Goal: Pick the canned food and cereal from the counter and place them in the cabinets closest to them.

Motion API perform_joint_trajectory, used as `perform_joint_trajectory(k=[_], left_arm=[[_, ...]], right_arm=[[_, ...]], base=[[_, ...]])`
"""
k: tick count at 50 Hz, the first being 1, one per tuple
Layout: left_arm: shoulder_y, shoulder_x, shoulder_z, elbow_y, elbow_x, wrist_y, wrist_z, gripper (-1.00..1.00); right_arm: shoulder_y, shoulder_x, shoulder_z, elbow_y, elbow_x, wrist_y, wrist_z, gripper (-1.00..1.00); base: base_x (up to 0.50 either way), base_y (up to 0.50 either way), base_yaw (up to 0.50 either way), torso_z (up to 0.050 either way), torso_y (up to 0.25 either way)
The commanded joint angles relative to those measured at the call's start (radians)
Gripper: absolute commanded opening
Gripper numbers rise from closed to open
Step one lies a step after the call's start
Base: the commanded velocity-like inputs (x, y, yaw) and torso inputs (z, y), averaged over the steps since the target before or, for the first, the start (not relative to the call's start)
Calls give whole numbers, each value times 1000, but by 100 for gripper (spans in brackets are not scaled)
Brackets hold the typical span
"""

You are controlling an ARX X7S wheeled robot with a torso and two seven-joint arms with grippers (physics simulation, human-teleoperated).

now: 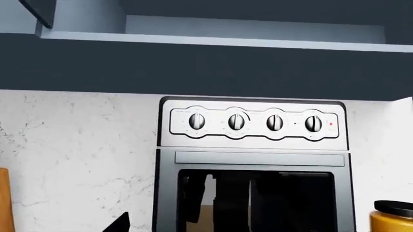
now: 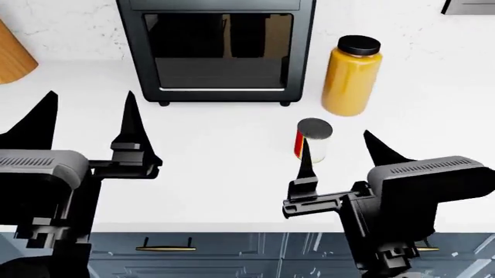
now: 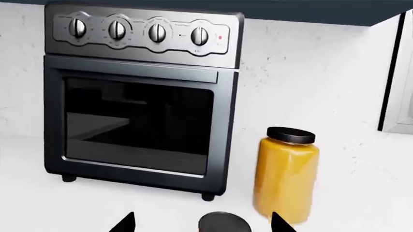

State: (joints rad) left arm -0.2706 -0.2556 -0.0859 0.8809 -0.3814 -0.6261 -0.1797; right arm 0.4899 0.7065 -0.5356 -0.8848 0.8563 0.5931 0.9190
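My left gripper (image 2: 85, 124) spread wide, holding nothing, over bare counter (image 2: 224, 174) before toaster oven (image 2: 217, 49). Canned food (image 2: 312, 139) upright just beyond my right gripper (image 2: 340, 152), also spread, in line with gap. Orange jar (image 2: 351, 75) behind can.

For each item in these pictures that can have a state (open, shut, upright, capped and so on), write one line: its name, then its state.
canned food: upright, lidded, on the counter
orange jar: upright, black cap on
toaster oven: door shut
left gripper: open, empty
right gripper: open, empty, just short of the canned food
upper cabinet: open
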Motion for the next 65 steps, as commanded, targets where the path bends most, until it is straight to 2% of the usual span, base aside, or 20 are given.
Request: perform_joint_trajectory(k=[1, 25, 47, 65], left_arm=[[1, -6, 4, 0, -7, 3, -5, 100], [3, -19, 18, -1, -16, 7, -18, 100], [4, -32, 30, -6, -26, 19, -29, 100], [1, -45, 26, 2, -51, 15, -45, 100]], right_arm=[[27, -40, -8, 118, 95, 57, 32, 100], [35, -88, -23, 284, 104, 48, -19, 100], [255, -221, -73, 653, 96, 132, -135, 100], [328, -279, -97, 869, 58, 119, -215, 100]], base=[[0, 0, 0, 0, 0], [0, 0, 0, 0, 0], [0, 0, 0, 0, 0], [0, 0, 0, 0, 0]])
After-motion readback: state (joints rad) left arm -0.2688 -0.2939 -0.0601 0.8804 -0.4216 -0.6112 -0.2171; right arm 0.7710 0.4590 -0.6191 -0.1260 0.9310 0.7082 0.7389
